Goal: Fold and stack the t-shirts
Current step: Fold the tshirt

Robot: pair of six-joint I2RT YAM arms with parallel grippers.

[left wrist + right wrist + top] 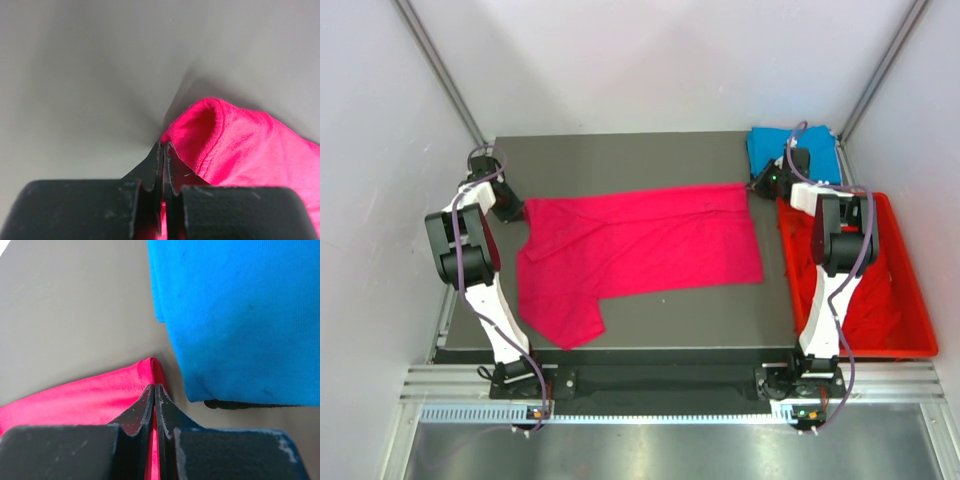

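- Top view: the pink t-shirt (640, 250) lies spread out on the dark table (620, 155). Its long body runs left to right, and one sleeve flares toward the near left.
- Top view: the left gripper (517, 213) sits at the shirt's far left corner. The right gripper (760, 184) sits at its far right corner. Both arms reach away from their bases to that far edge.
- Top view: a folded blue t-shirt (795, 148) rests on the table's far right corner, just beyond the right gripper.
- Top view: a red crate (916, 318) stands beside the table on the right, with crumpled red t-shirts (865, 300) inside it.
- Left wrist view: the left jaws are clenched together with no gap at the tips. Pink fabric shows in the slit between them lower down, so they pinch the pink t-shirt. A hemmed fold of the shirt bulges up just right of the fingertips, and bare table lies beyond.
- Right wrist view: the right jaws are likewise pressed tight, with a strip of pink cloth caught between them. The shirt's edge trails off to the left of the fingers.
- Right wrist view: the blue t-shirt fills the upper right, near the pinched pink corner but apart from it. Something dark peeks from under its near edge; I cannot tell what it is.
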